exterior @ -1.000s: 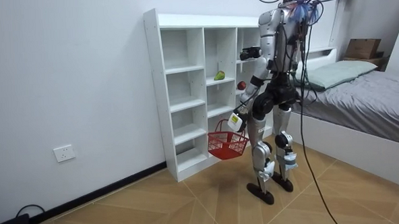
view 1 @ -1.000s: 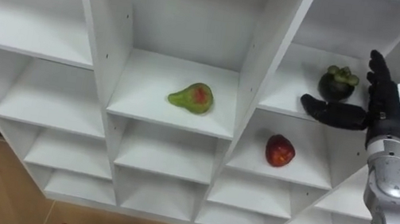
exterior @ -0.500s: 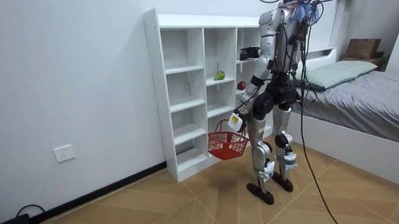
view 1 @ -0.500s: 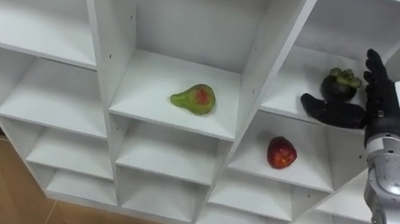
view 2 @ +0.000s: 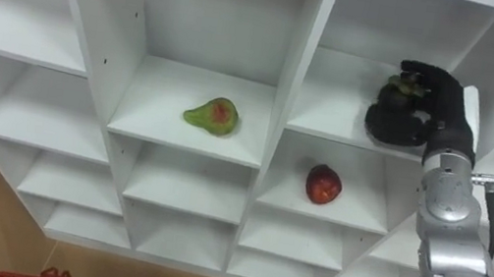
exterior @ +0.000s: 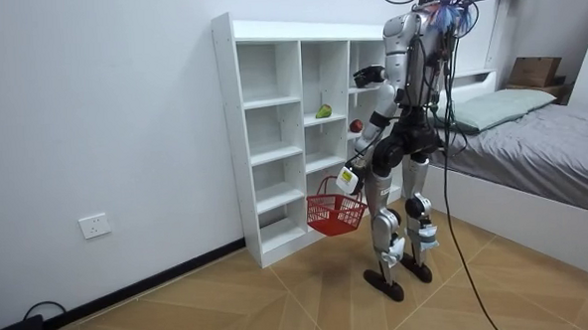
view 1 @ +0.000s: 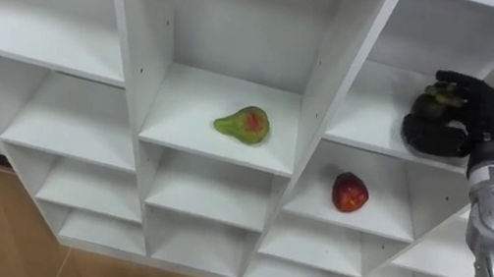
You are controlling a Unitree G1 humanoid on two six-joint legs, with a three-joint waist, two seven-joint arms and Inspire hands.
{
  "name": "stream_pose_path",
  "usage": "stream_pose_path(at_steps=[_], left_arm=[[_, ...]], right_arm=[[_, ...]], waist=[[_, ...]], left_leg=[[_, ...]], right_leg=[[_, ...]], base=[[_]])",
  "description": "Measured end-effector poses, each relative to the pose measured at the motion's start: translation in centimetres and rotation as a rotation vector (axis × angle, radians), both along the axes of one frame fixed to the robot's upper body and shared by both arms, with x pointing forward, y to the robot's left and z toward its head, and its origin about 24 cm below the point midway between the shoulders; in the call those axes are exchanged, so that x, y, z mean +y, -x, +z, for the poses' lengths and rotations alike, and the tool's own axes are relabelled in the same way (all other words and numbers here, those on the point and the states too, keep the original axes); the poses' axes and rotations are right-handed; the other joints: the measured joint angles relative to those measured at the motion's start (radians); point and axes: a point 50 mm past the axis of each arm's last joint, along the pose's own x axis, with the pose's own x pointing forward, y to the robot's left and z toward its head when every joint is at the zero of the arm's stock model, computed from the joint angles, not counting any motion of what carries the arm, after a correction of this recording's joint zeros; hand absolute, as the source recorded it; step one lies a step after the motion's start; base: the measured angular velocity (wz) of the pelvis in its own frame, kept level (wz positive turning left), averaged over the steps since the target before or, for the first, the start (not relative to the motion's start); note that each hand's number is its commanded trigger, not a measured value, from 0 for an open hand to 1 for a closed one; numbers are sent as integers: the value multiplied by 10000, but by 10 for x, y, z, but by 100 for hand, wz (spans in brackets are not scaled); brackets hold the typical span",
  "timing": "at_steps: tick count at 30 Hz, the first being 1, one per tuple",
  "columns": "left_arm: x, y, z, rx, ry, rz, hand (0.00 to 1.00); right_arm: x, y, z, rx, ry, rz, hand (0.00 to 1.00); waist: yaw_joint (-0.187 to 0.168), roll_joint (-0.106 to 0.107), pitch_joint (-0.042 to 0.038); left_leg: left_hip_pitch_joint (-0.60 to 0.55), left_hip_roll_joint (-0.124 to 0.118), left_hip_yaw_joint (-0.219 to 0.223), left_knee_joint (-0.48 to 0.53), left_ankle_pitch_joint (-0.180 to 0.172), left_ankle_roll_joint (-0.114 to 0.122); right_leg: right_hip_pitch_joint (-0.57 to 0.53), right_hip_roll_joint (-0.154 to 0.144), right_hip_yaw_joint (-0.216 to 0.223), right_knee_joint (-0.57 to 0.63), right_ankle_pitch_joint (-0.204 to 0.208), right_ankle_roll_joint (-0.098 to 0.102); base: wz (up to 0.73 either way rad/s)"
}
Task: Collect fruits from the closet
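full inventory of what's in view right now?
shelf unit: 1, white, against the wall, in front of the robot
pear: 1, green with a red blush, middle column cubby
apple: 1, red, right column, in the cubby below the mangosteen's
mangosteen: 1, dark with a green cap, right column cubby, inside the right hand
basket: 1, red, hanging at the left hand, off the floor
bed: 1, grey cover, room view's right
pillow: 1, pale, on the bed
wall socket: 1, white, low on the wall
right hand: curled round the mangosteen
left hand: low, at the basket handle
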Motion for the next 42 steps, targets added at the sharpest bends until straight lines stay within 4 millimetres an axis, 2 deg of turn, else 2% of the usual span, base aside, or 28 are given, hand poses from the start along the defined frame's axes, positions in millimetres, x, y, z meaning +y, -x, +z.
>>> stream_pose_path(at_steps=[12, 17, 21, 24, 28, 31, 38, 42], left_arm=[[1, -1, 0, 24, 42, -38, 100], [1, -2, 0, 24, 42, -50, 100], [0, -3, 0, 37, -49, -201, 100], [-2, -3, 0, 63, -107, -333, 100], [-4, -1, -1, 100, -5, -246, 100], [-5, -2, -1, 55, 48, -160, 100], [-8, -4, -1, -11, 102, -147, 100], [-9, -4, -1, -66, -54, -91, 100]], right_arm=[[-1, 0, -4, 262, 26, 4, 100], [-1, 1, -7, 395, -10, 91, 100], [-1, 1, -8, 390, -135, 76, 100], [-1, 1, -7, 337, -344, 31, 100], [3, 0, -4, 89, -1167, 26, 100], [12, 9, -2, -233, -2168, 315, 100], [29, 20, -1, -515, -4194, 1189, 100], [41, 30, 1, -914, -5572, 1755, 100]], waist=[[48, -74, -40], [47, -49, -23], [44, 46, 25], [39, 103, 19], [-40, 245, -51], [-60, 340, -88], [-95, 387, -79], [-141, 455, -66]], left_leg=[[33, -5, -14, 7, 0, 0], [58, -3, -23, 6, -1, 0], [106, -6, -25, -1, -4, 0], [115, -5, -12, -8, -4, -1], [181, -6, 13, -42, -4, 0], [109, 7, 23, -37, -3, -1], [15, -8, 34, -1, -2, 0], [-23, -7, 12, -10, -3, 1]], right_leg=[[49, -7, -14, -14, 0, 0], [80, -5, -15, -13, 0, 0], [122, -4, 21, -14, 0, 0], [118, -2, 41, -14, 0, 0], [160, -11, 17, -10, 0, 1], [86, 8, 90, -10, 0, 0], [-1, -8, 160, 0, 3, 4], [-20, -6, 57, -6, 4, 7]], base=[[0], [0], [0], [0], [0], [0], [0], [2]])
